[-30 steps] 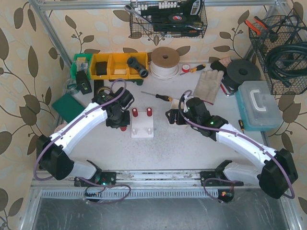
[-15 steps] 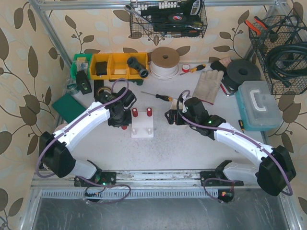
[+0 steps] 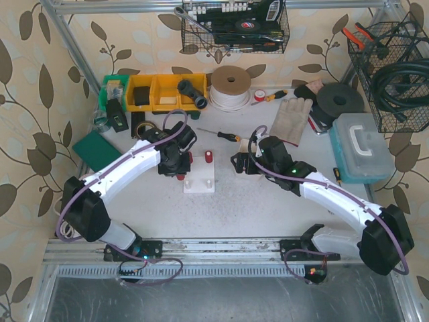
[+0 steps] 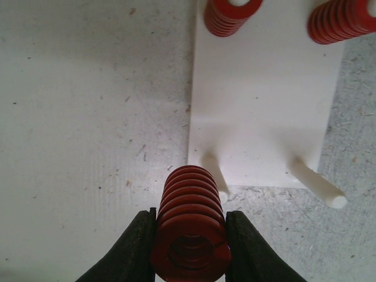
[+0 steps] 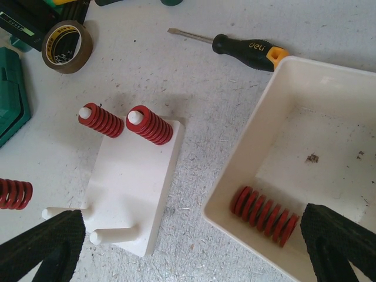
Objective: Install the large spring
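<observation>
My left gripper (image 4: 190,220) is shut on a large red spring (image 4: 191,235) lying lengthwise between its fingers, just short of the near left edge of the white base plate (image 4: 264,100). The plate's two near pegs (image 4: 214,176) (image 4: 317,188) are bare. Its two far pegs carry red springs (image 4: 233,14) (image 4: 343,20). From above, the left gripper (image 3: 175,168) sits at the plate's (image 3: 200,181) left side. My right gripper (image 5: 194,252) is open over a white bin (image 5: 311,117) holding another red spring (image 5: 264,215).
A black and yellow screwdriver (image 5: 247,47) lies beyond the plate, with a tape roll (image 5: 66,38) and a green case (image 5: 12,94) to the left. Yellow bins (image 3: 164,92), a glove (image 3: 289,119) and a plastic toolbox (image 3: 362,147) line the back and right.
The left arm has carried the held spring rightwards and a little away from me, up to the plate's left side, now covering its far left spring from above. The right arm has hardly moved.
</observation>
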Controlling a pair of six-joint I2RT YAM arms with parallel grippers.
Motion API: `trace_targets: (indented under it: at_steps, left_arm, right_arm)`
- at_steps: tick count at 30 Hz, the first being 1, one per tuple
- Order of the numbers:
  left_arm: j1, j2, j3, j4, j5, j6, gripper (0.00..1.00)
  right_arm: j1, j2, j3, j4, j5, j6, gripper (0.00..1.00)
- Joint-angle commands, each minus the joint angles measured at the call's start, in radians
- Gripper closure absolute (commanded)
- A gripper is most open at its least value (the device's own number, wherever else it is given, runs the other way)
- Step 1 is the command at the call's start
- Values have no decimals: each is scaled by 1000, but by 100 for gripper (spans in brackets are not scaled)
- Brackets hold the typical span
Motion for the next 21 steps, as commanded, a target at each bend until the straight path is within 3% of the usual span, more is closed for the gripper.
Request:
trace_targets:
  at_steps: [1,21]
  left_arm:
    - [-22,12,39,36,26,-6,100]
    - [-63,3,-12,61,41,-55,100]
  right_arm:
    - [-3,13,-3,13,-9,14,2]
    - [-3,15,-6,20,-15,12,2]
